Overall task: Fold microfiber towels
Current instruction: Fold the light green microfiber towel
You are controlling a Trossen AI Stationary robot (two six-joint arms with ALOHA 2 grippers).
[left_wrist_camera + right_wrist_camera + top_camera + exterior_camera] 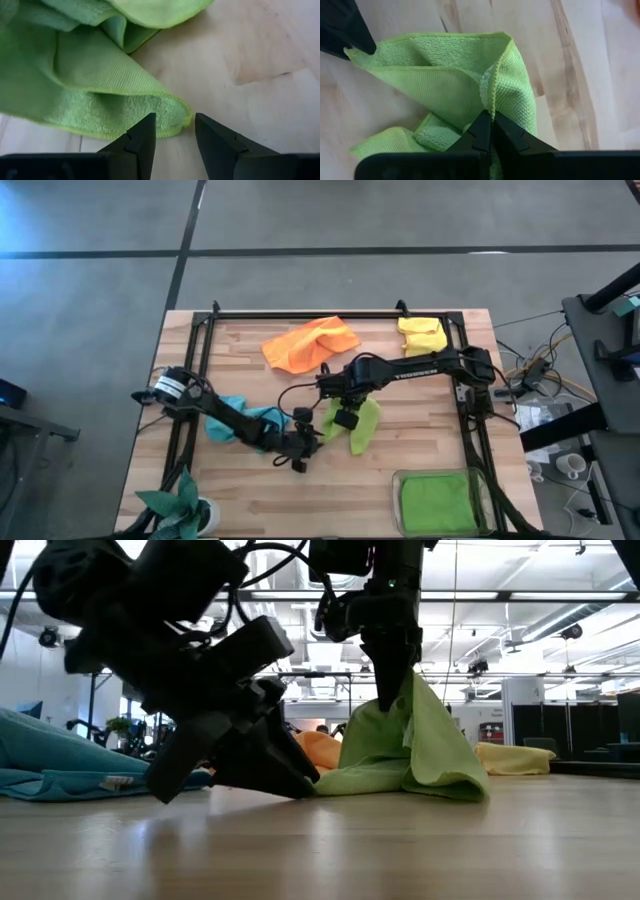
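Yellow-green towel point(415, 755) hangs crumpled, pinched by right hand point(392, 675).

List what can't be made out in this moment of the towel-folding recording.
- Light blue towel: largely covered by the left arm in the high view; cut off by the edge in the low view.
- Yellow-green towel corner under the left gripper: low view blocks it; its fingers stand apart.
- Right gripper pinches that towel; the held edge is hidden.
- Green towel: folds unreadable inside the tray.
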